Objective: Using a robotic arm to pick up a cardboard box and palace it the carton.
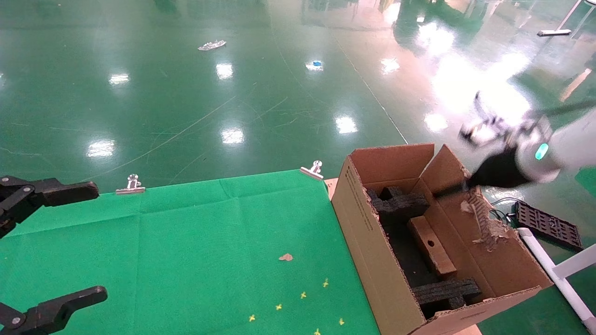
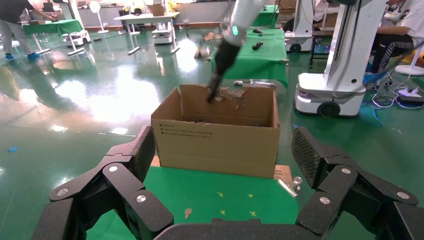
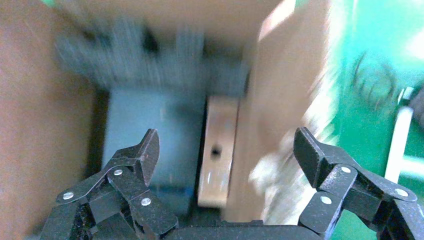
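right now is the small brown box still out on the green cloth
No, the small brown box lies inside the carton, between the black foam blocks.

Foam blocks (image 1: 401, 204) (black) crowding carton (image 1: 372, 260)

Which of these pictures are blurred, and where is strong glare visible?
Head view: the right gripper and its white arm over the carton are smeared by motion, and lamp glare lies on the green floor. Right wrist view: the carton interior and cardboard box are blurred, while the fingers look sharp. Left wrist view: mostly sharp, with floor glare behind the carton.
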